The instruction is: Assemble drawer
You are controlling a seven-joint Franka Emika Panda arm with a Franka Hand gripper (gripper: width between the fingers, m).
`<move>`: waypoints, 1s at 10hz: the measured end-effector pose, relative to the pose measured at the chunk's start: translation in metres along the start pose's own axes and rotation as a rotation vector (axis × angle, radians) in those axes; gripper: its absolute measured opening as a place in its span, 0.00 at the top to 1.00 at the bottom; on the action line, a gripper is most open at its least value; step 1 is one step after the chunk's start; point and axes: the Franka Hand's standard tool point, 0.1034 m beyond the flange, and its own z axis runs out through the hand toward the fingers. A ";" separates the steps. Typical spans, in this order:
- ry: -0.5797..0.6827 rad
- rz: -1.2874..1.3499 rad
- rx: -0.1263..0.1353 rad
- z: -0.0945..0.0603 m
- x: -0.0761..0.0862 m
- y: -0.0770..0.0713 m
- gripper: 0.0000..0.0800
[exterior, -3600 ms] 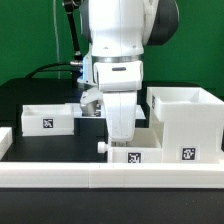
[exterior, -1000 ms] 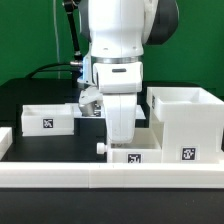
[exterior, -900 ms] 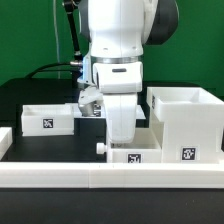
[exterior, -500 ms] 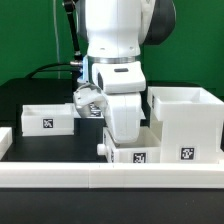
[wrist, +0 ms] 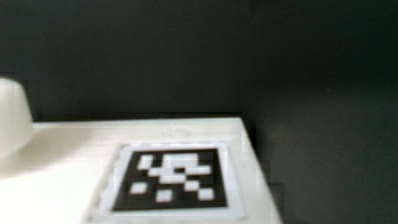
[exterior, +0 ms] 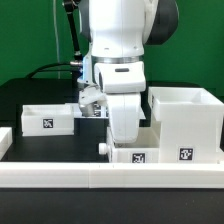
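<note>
The tall white box casing stands at the exterior view's right, open at the top, with a tag on its front. One small tray lies at the left. A second small tray, knob to the left, lies in front in the middle, against the rail. My gripper reaches straight down onto this tray's wall and looks shut on it; the hand hides the fingertips. The wrist view is blurred and shows this tray's white surface and its tag very close.
The long low white border rail runs along the front edge of the black table. The casing stands close to the right of my hand. A green wall lies behind.
Half a second ago the hand was twisted and the front tray sat slightly further right. Hand and tray have both swung back to nearly where they were a second ago.
</note>
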 end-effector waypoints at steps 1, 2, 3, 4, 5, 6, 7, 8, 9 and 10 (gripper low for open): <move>0.000 0.018 0.000 0.000 0.000 0.000 0.95; 0.000 0.035 0.000 0.000 0.001 -0.001 0.95; 0.001 0.065 0.000 0.001 0.001 -0.002 0.95; 0.001 0.093 0.002 0.002 0.003 -0.003 0.95; 0.001 0.122 0.003 0.002 0.006 -0.003 0.95; 0.001 0.144 0.003 0.002 0.009 -0.003 0.95; 0.002 0.156 -0.001 0.002 0.013 -0.003 0.95; 0.003 0.154 -0.006 0.002 0.014 -0.002 0.95; 0.003 0.155 -0.006 0.002 0.013 -0.002 0.95; 0.003 0.155 -0.005 0.002 0.013 -0.002 0.95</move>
